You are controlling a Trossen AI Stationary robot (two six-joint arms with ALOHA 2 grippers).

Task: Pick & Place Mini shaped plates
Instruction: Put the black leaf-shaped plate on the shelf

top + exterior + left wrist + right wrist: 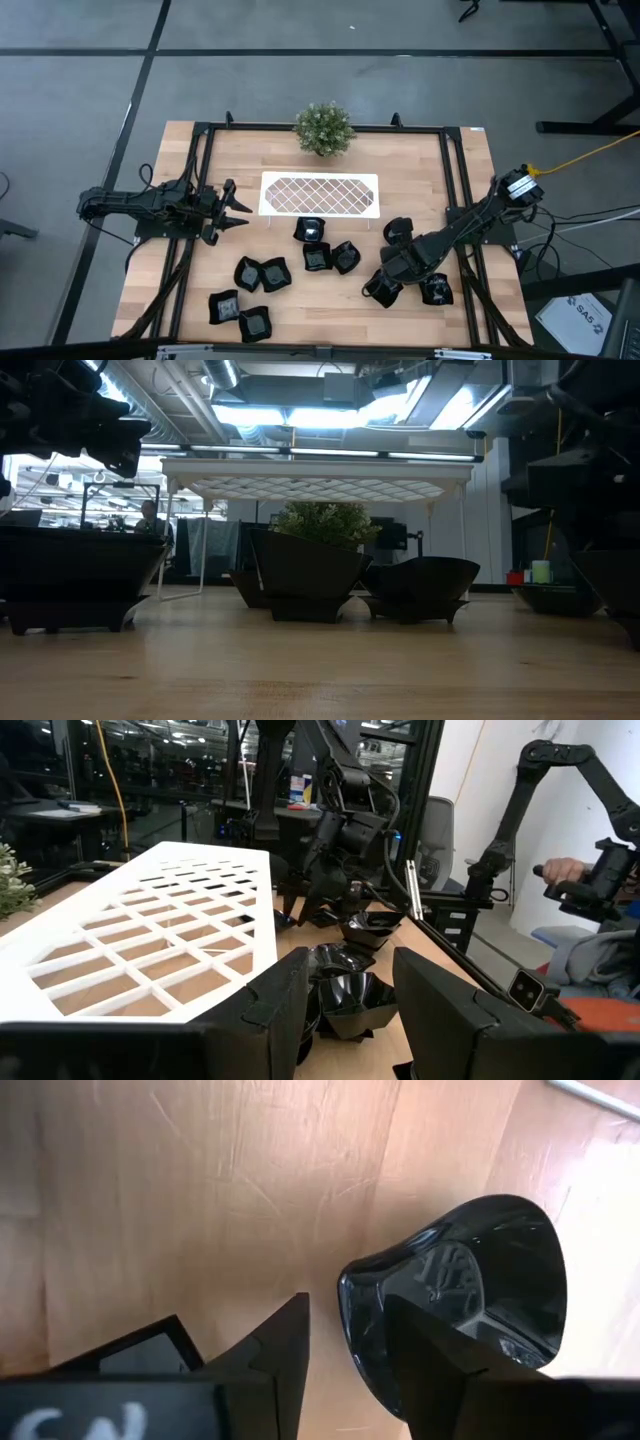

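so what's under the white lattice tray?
Through the white lattice tray only bare wood table shows from above. The low view shows it raised on thin legs, with mini plates in front hiding part of the space beneath.

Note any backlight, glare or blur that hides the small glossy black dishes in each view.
Low view: bright ceiling lights backlight the small glossy black dishes, leaving silhouettes. High view: evenly lit, greyish dish centres readable. Right wrist view: sharp reflections on the dish rim by the right gripper; foreground fingers soft. Left wrist view: white lattice tray bright, left gripper fingers blurred.

Grey floor point(300, 85) (dark lines crossing), bright ceiling lights point(250, 415) overhead.
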